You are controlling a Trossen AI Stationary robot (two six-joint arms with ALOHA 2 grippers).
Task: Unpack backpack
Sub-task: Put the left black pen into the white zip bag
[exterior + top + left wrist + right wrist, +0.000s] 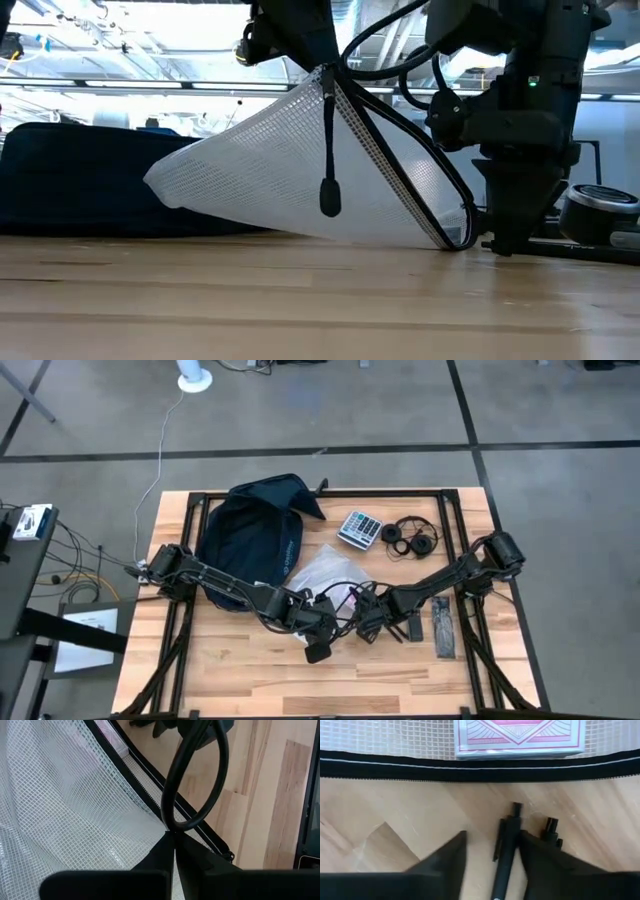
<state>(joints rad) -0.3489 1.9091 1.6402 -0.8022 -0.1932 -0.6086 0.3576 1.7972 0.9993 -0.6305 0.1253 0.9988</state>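
my left hand [322, 622] is over the middle of the worktop [240, 670], its fingers [150, 865] pinched together on the upper edge of the mesh pouch [325, 572]. in the low view the pouch [290, 180] is lifted into a tent shape, its raised corner under my left hand and its lower edge resting on the wood, with a black zip pull [329, 196] hanging down its face. in the left wrist view the white grid of the pouch [65, 810] fills one side, its black zip band [150, 777] runs across, and a black cable loop [197, 780] curves just ahead of my fingertips.

my right hand [372, 622] is low, just beside the pouch's open edge. its fingers [447, 860] are spread a little with a black pen [506, 855] between them; i cannot tell whether they press it. the pen lies on the wood, pointing toward the zip band [480, 767]. behind the mesh there is a box with a red pattern [519, 737].

the backpack [250, 540] lies at the far left of the worktop, behind the pouch and partly under my left arm. a calculator [360, 529] and headphones [411, 538] lie at the far side. a flat black object [442, 627] lies near the right edge.
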